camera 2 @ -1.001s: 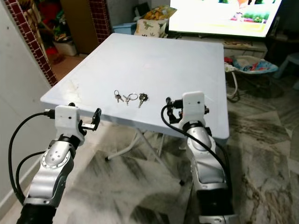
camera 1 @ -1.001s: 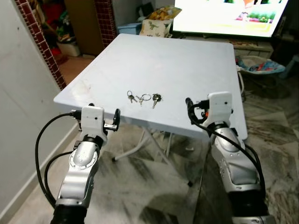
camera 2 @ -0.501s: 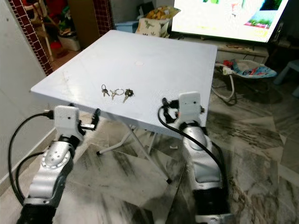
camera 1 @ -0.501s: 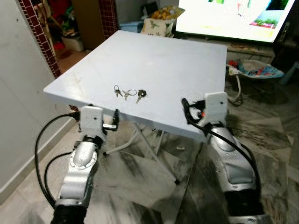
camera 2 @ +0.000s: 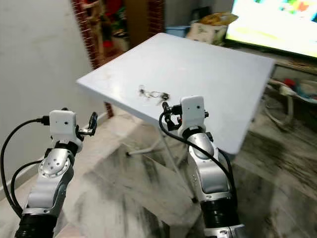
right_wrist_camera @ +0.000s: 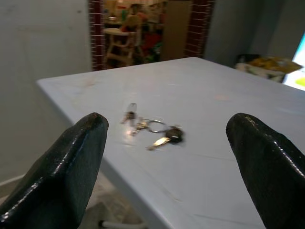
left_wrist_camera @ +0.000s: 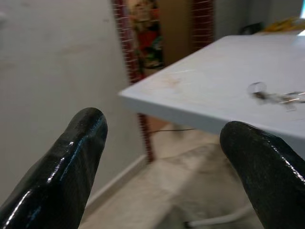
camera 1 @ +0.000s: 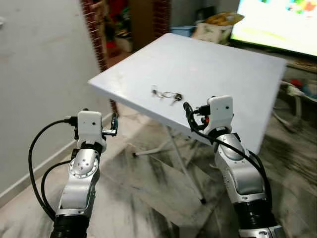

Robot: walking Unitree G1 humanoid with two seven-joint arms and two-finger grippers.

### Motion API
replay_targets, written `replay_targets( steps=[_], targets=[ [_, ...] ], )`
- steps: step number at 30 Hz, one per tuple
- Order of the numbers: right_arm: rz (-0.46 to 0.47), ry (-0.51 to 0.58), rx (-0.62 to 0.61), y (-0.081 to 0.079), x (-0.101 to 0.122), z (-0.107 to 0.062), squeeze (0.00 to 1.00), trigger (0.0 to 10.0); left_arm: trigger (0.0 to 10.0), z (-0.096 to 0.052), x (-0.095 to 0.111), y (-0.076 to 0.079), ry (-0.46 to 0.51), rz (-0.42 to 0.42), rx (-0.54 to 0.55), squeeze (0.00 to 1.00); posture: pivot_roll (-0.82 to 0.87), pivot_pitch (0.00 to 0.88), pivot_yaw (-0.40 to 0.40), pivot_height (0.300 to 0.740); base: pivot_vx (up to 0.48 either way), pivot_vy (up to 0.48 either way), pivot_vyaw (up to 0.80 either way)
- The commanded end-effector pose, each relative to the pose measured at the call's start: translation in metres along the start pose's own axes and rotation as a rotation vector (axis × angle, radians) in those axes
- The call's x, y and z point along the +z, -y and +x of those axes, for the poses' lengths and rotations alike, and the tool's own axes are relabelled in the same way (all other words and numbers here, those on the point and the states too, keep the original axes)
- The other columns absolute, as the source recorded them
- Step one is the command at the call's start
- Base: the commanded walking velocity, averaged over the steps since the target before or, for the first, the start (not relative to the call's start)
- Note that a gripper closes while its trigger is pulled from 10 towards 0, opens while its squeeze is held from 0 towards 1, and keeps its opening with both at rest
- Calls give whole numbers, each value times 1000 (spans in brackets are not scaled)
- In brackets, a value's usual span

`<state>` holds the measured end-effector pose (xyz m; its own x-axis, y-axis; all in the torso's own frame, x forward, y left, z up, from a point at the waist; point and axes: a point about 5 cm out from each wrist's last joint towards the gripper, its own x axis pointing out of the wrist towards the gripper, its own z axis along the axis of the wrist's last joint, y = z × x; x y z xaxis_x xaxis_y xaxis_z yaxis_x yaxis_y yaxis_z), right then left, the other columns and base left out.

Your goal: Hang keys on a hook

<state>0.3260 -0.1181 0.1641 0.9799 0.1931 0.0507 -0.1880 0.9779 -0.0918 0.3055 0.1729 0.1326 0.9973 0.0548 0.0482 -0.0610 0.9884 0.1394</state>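
Left eye view gives you a grey wall (camera 1: pixel 39 64) on the left, then the left gripper (camera 1: pixel 113 126) held above the marbled floor (camera 1: pixel 148 188), short of the white surface (camera 1: pixel 223 64), its fingers (left_wrist_camera: pixel 62 171) spread and empty. Next you see the keys (camera 1: pixel 166 93) lying flat on the surface near its front edge. Your right gripper (camera 1: pixel 188 110) hangs just off that edge, close to the keys, fingers (right_wrist_camera: pixel 267 162) wide apart with nothing between them. A lit screen (camera 1: pixel 277 22) glows at far right.
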Motion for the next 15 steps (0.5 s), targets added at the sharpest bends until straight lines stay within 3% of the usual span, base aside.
replay_targets(
  steps=[1, 3, 7, 15],
  targets=[
    [6, 15, -4, 2, 4, 2, 0, 10000, 10000, 2, 4, 0, 21, 53, 22, 0, 3, 0, 29, 740, 0, 0, 0],
    [6, 20, -7, 2, 5, 3, 0, 10000, 10000, 1, 4, 3, 23, 0, -20, 0, 3, 0, 28, 740, 0, 0, 0],
    [10, 23, -17, 3, 5, 3, 0, 10000, 10000, -1, 3, 7, 14, -31, -58, 0, 2, 0, 29, 740, 0, 0, 0],
    [19, 14, -10, 3, 3, 2, 0, 10000, 10000, -1, 2, 8, 15, -42, -73, 0, 1, 0, 28, 740, 44, 0, 0]
  ],
)
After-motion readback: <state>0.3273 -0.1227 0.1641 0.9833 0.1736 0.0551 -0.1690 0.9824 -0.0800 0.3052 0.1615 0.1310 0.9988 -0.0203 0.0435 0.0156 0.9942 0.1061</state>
